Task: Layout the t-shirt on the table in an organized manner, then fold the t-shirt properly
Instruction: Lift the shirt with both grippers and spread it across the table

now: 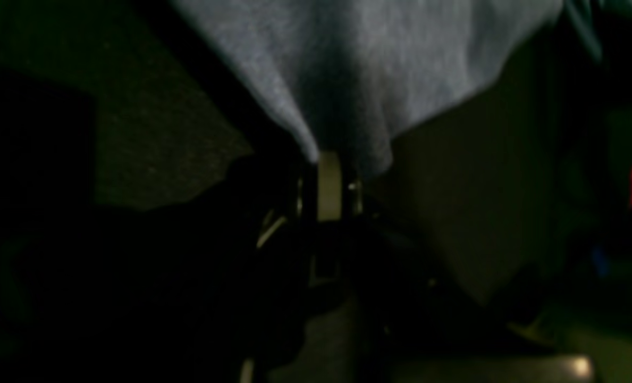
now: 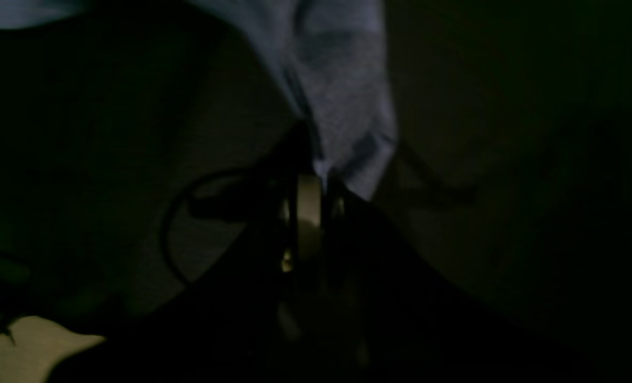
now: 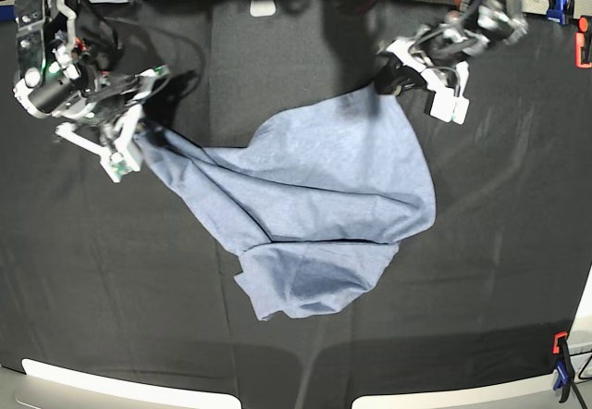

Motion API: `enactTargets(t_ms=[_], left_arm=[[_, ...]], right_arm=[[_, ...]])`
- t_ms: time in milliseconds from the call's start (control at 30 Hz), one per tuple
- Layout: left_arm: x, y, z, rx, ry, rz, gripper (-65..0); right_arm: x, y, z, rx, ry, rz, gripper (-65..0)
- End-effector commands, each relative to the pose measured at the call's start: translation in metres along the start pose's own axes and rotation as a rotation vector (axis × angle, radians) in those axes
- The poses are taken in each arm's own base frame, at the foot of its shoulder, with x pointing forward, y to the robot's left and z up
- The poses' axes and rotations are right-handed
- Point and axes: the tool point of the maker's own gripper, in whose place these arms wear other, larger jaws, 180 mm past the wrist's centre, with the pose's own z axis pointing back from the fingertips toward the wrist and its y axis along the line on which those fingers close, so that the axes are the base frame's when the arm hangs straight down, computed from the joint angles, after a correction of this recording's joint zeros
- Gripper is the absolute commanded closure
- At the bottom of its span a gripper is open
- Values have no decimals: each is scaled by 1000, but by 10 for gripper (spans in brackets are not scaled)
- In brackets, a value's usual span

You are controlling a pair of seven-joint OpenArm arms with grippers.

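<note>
Most of the job was left: on the black surface [image 3: 518, 242] your t-shirt [image 3: 314, 196] lay stretched but rumpled, bottom doubled under, unfolded. You had the left end effector [image 3: 393, 78] and right end effector [image 3: 139, 131] each pinched closed on a corner of it

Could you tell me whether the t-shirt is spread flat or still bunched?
Bunched. The t-shirt hangs between both end effectors, left and right, with deep creases and its lower part doubled on the table.
</note>
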Motion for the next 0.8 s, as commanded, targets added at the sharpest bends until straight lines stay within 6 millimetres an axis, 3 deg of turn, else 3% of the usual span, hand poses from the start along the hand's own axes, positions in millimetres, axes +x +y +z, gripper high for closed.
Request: enactTargets(t_ms=[0, 233, 400, 567, 767], left_arm=[[15, 11, 5, 29, -23, -34, 0], [92, 92, 48, 294, -171, -130, 0], [138, 122, 78, 409, -244, -268, 0], [171, 153, 104, 552, -272, -326, 0], [189, 184, 118, 613, -285, -340, 0]], right_arm=[[12, 5, 4, 32, -49, 9, 0], [33, 94, 12, 380, -209, -31, 0], [57, 153, 18, 557, -310, -56, 0], [85, 229, 31, 736, -399, 0, 0], [122, 298, 45, 769, -514, 112, 0]])
